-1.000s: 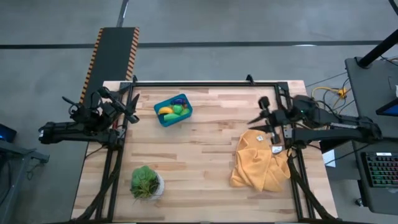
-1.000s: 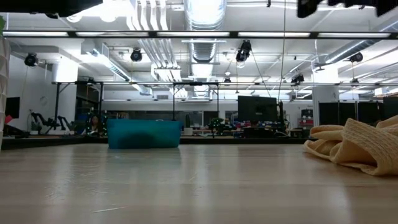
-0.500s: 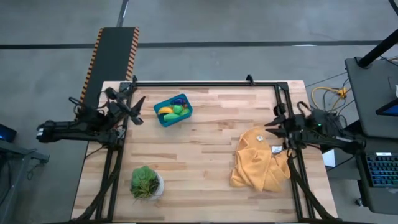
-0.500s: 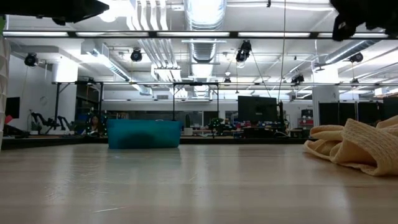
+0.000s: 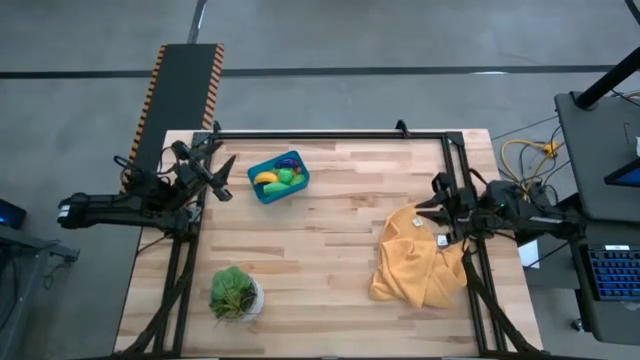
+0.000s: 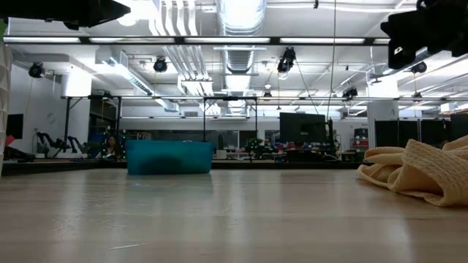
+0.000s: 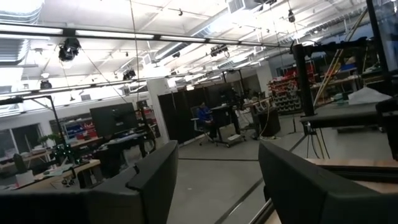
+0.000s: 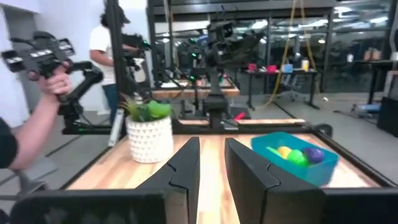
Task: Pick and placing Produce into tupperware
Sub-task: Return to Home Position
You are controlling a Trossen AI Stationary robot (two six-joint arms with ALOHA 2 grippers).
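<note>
The teal tupperware (image 5: 278, 177) stands on the wooden table's far left part. In it lie pieces of the produce: a yellow banana (image 5: 266, 178), a green piece (image 5: 287, 177) and a purple piece (image 5: 291, 160). The right wrist view shows them too, in the tub (image 8: 298, 163). My left gripper (image 5: 222, 178) hovers open just left of the tub, with nothing between its fingers (image 7: 155, 180). My right gripper (image 5: 430, 200) hangs at the table's right edge above the yellow cloth. Its fingers (image 8: 186, 165) stand a narrow gap apart and hold nothing.
A mustard-yellow cloth (image 5: 415, 260) lies bunched at the near right. A leafy plant in a white pot (image 5: 235, 293) stands at the near left. A black frame (image 5: 330, 132) runs along the table's far edge and sides. A person's arm (image 8: 43, 93) holds a control handle beyond the table.
My right gripper has drawn back toward the table's right edge and come down, so that it now shows lower in the low view. The gap between its fingers looks unchanged. The tub and the cloth have stayed in place.
</note>
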